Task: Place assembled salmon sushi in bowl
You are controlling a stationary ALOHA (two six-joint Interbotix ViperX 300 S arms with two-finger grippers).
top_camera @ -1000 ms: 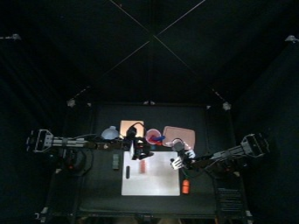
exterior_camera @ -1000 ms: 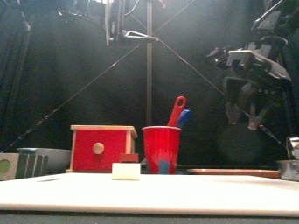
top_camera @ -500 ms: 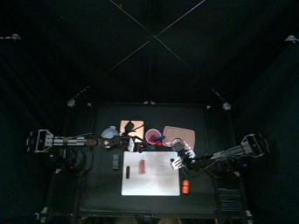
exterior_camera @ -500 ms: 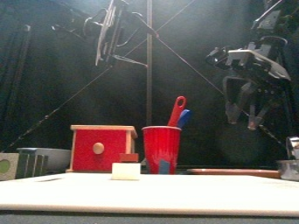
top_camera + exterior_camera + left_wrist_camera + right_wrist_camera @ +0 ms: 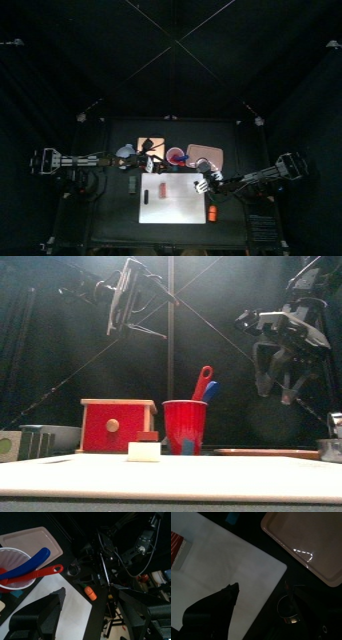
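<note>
The salmon sushi (image 5: 163, 186), a tiny red-orange piece on a white block, sits on the white board (image 5: 175, 203). It also shows in the front view (image 5: 143, 439) and in the right wrist view (image 5: 177, 546). A greyish bowl (image 5: 126, 152) stands at the table's back left. My left gripper (image 5: 139, 160) hangs high near the bowl, open and empty; the front view shows it raised (image 5: 130, 298). My right gripper (image 5: 205, 183) hovers over the board's right edge, open and empty, well above the table (image 5: 283, 378).
A red cup (image 5: 185, 427) with a red and a blue utensil stands behind the board, beside a red box (image 5: 112, 425). A pink tray (image 5: 203, 155) lies at the back right. An orange stick (image 5: 211, 213) lies right of the board.
My left arm has come down a little but still hangs high. The sushi stays on the board. The right arm has hardly moved.
</note>
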